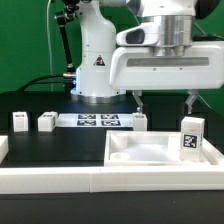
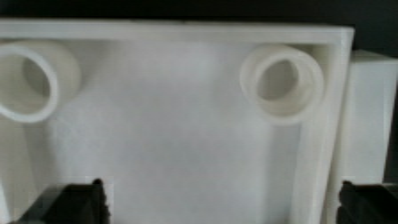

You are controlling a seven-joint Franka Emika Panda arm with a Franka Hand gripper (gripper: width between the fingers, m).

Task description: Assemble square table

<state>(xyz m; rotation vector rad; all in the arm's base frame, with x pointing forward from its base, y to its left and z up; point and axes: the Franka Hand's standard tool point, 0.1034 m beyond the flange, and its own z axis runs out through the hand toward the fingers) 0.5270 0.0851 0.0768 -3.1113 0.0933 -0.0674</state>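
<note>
At about nine o'clock in the exterior view, a first leg and a second leg stand on the black table, near each other but apart. Next comes the marker board, lying flat near the centre, with my arm's white base behind it at twelve o'clock. A third leg sits just beside the board's three o'clock end. The low border wall runs along six o'clock.

The tabletop lies at about four o'clock, hollow side up, just behind that wall. My hand hangs above it at two o'clock, fingers spread wide with nothing between them. The wrist view shows the same: the tabletop fills the picture, two round sockets face the camera, and my dark fingertips stand well apart.

A fourth leg, tagged, stands upright at the tabletop's three o'clock rim. I cannot tell whether it is on the rim or behind it.
</note>
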